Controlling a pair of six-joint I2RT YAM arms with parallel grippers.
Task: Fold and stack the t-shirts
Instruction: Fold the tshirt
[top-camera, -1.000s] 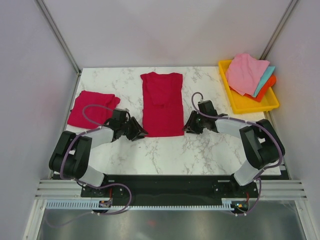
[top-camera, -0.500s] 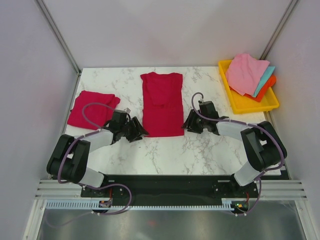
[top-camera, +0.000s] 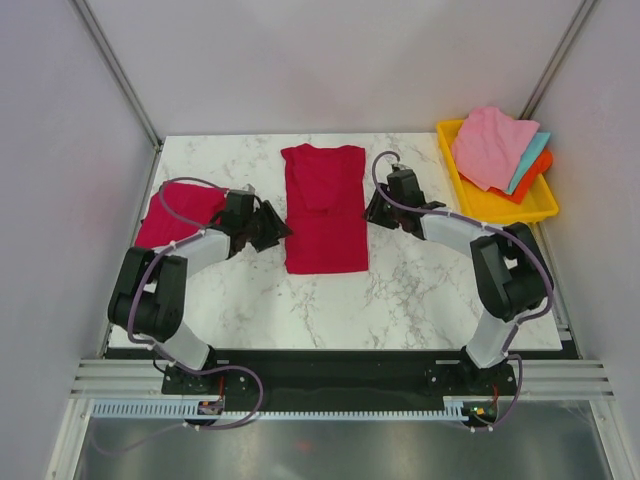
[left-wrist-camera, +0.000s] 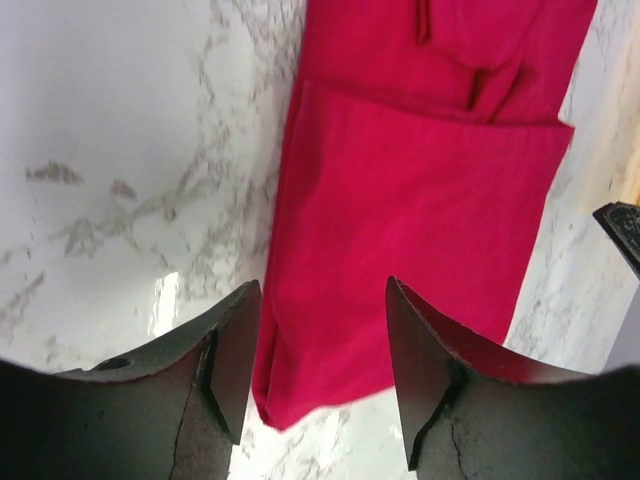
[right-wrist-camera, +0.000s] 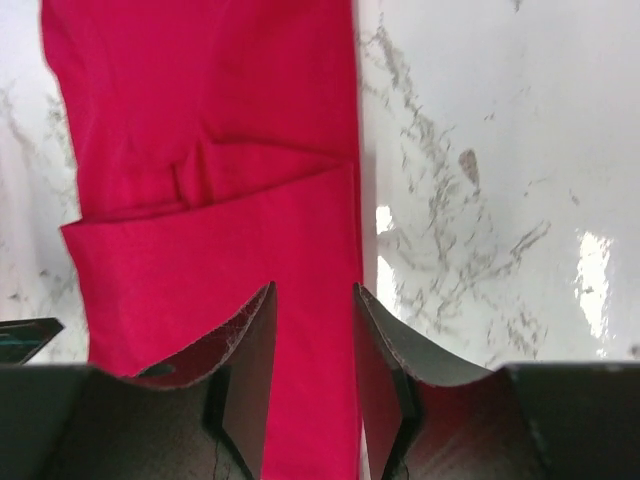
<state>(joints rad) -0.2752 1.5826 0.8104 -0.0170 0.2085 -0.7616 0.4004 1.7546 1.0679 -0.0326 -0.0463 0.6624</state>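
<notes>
Top external: your left gripper (top-camera: 272, 225) and right gripper (top-camera: 372, 208) moved from hem to mid-length, flanking the strip-folded t-shirt (top-camera: 325, 215) flat on the desk (top-camera: 420, 290). Both are spread, empty. Crosswise fold likely next.

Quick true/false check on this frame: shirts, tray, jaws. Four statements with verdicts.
1. The middle t-shirt lies folded into a long strip. True.
2. The small folded t-shirt sits in the yellow tray. False: it lies on the left side of the table.
3. A pink cloth tops the tray's pile. True.
4. The left jaws are shut. False: they stand apart, over the strip's edge.
</notes>
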